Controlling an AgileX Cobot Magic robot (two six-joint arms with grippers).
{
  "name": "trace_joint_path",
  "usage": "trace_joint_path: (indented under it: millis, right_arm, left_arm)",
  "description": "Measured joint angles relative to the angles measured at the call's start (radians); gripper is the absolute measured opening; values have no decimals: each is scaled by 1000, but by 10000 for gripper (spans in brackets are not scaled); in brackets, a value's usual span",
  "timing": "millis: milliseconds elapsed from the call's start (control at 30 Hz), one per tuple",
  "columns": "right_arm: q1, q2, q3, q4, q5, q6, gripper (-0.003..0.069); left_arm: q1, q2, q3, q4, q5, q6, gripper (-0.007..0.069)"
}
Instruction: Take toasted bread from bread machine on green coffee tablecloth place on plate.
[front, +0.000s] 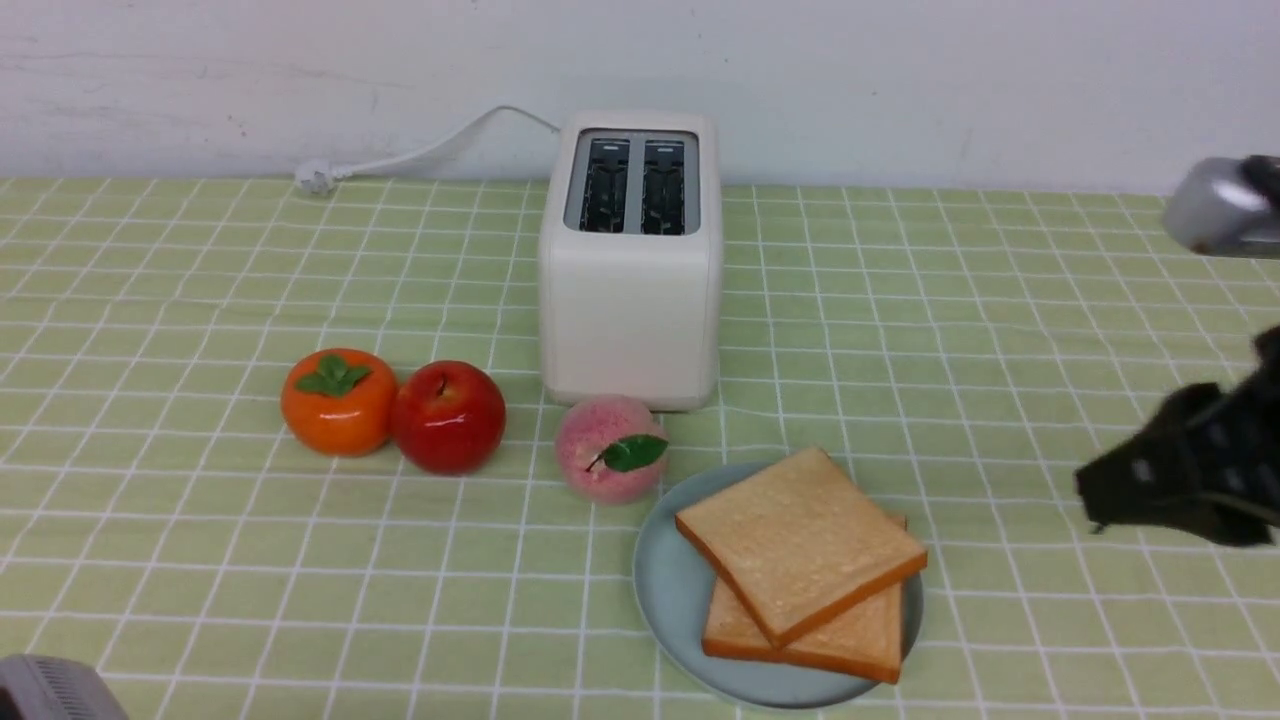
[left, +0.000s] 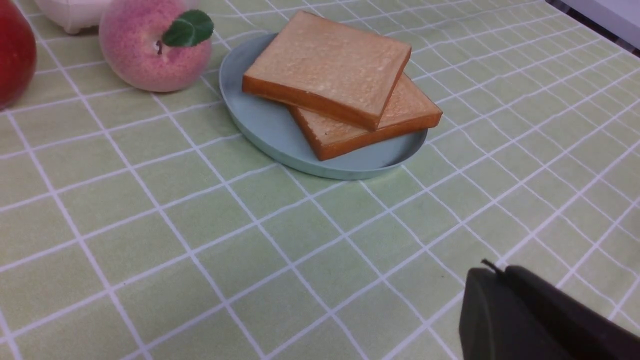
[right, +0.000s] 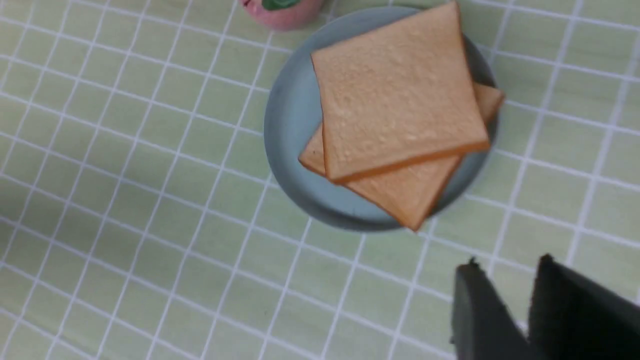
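The white bread machine (front: 630, 300) stands at the back middle of the green coffee tablecloth (front: 200, 560), and both its slots are empty. Two toasted bread slices lie stacked on the pale blue-green plate (front: 668, 590) in front of it: the top slice (front: 800, 540) sits askew on the lower slice (front: 850, 640). My right gripper (right: 510, 264) is slightly open and empty, right of the plate (right: 290, 120) and off the cloth; it shows at the right edge of the front view (front: 1100, 495). My left gripper (left: 492, 272) is shut and empty, well above the cloth and short of the plate (left: 265, 125).
An orange persimmon (front: 338, 400), a red apple (front: 447, 415) and a pink peach (front: 610, 448) sit in a row left of the plate; the peach almost touches its rim. The white power cord (front: 420, 150) runs back left along the wall. A grey arm part (front: 50, 690) shows at bottom left.
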Motion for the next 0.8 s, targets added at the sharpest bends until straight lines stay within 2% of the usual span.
trace_joint_path:
  millis: [133, 267, 533, 800]
  right_arm:
    - [0, -198, 63, -26, 38, 85, 42]
    - [0, -392, 127, -32, 67, 158, 3]
    - [0, -579, 196, -20, 144, 202, 0]
    - [0, -598, 199, -15, 144, 206, 3]
  left_arm:
    - [0, 0, 0, 0, 1, 0, 9]
    - [0, 0, 0, 0, 18, 0, 11]
    - [0, 0, 0, 0, 25, 0, 19]
    - [0, 0, 0, 0, 25, 0, 28]
